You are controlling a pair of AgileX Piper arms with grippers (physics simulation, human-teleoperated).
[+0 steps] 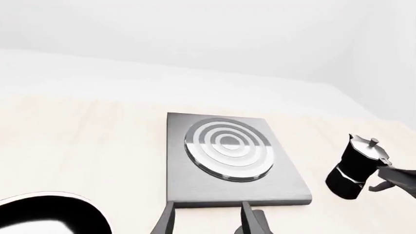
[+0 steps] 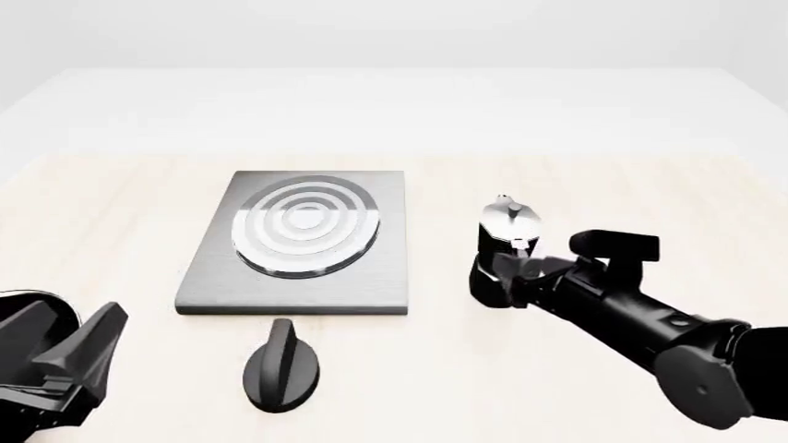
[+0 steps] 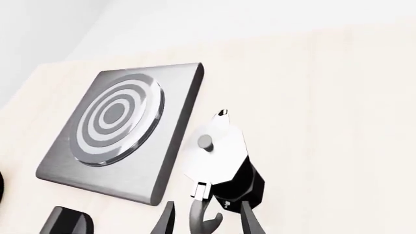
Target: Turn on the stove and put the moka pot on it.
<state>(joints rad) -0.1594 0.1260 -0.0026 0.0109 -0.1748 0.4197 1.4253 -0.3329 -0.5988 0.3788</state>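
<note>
The moka pot [image 2: 507, 242] stands upright on the table [image 2: 591, 175] just right of the stove [image 2: 295, 242], apart from its edge, curved handle turned back toward the arms. The right gripper [image 3: 206, 219] is at that handle — its jaws open to either side of it, not visibly clamped. The left gripper [image 1: 211, 222] hangs open near the stove's near edge, by the black pan [image 2: 282, 365]. Judgement: the right arm is nearer the pot, and the carry runs leftward onto the burner rings.
</note>
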